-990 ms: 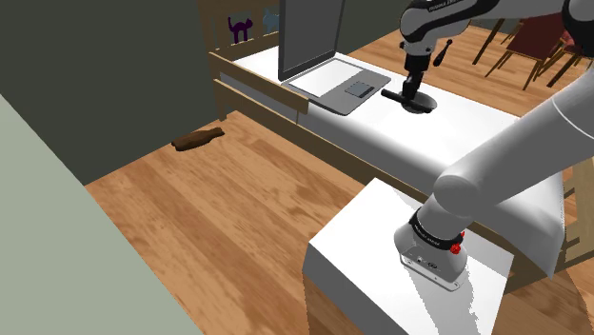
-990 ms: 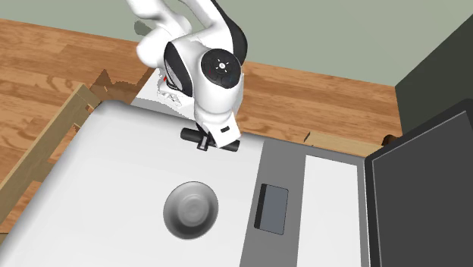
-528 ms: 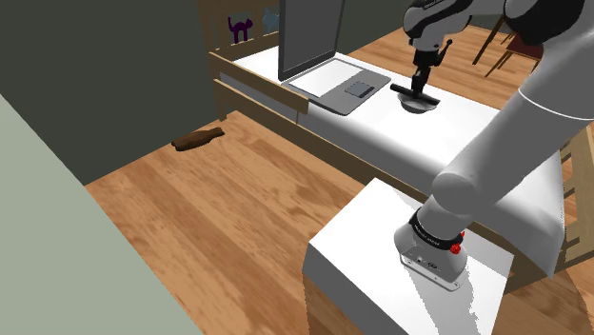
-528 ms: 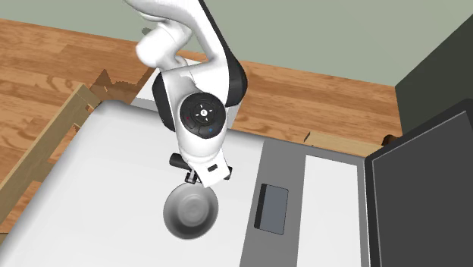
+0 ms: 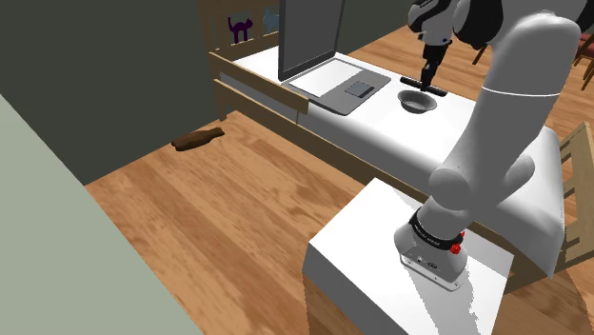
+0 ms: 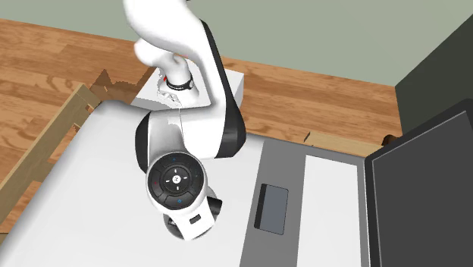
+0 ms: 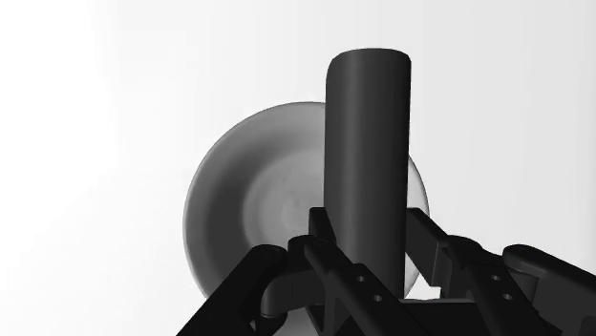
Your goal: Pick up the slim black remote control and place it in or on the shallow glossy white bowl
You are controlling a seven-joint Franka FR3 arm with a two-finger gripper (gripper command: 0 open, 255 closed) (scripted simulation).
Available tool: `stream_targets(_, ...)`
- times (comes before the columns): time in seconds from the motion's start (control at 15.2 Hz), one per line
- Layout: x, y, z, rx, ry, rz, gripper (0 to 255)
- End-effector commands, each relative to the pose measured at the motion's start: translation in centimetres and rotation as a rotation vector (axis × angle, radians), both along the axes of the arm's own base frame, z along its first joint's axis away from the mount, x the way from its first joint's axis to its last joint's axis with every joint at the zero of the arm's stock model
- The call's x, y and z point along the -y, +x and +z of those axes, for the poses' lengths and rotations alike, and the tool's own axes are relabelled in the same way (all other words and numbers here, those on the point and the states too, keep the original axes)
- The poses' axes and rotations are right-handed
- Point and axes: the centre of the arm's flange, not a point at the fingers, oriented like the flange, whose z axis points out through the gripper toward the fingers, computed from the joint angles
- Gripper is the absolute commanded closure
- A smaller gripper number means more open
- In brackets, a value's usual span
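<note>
My gripper [image 5: 425, 80] is shut on the slim black remote [image 5: 410, 88] and holds it in the air just above the shallow glossy bowl [image 5: 417, 103] on the white bed-like surface [image 5: 476, 128]. In the wrist view the remote [image 7: 369, 162] stands clasped between the two black fingers [image 7: 323, 250], and the round bowl [image 7: 246, 210] lies directly beneath it. The gripper [image 7: 371, 260] does not touch the bowl. In the second exterior view the arm's hand [image 6: 179, 184] covers nearly the whole bowl.
An open grey laptop [image 5: 330, 74] sits beside the bowl, toward the shoulder view's left; its palm rest [image 6: 303, 199] lies close to the hand. A wooden frame [image 5: 255, 88] edges the surface. A brown object [image 5: 198, 139] lies on the floor. Chairs [image 5: 533, 43] stand behind.
The arm has carried the remote across the surface, from short of the bowl to right over it. The hand now hides the bowl in the second exterior view.
</note>
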Motion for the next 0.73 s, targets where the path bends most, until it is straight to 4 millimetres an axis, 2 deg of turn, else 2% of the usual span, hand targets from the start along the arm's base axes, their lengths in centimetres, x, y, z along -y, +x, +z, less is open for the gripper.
stream_targets(0.0,2.0,-0.1,-0.7,0.000,0.000,0.003,255)
stream_targets(0.66,2.0,-0.1,-5.9,0.000,0.000,0.003,255)
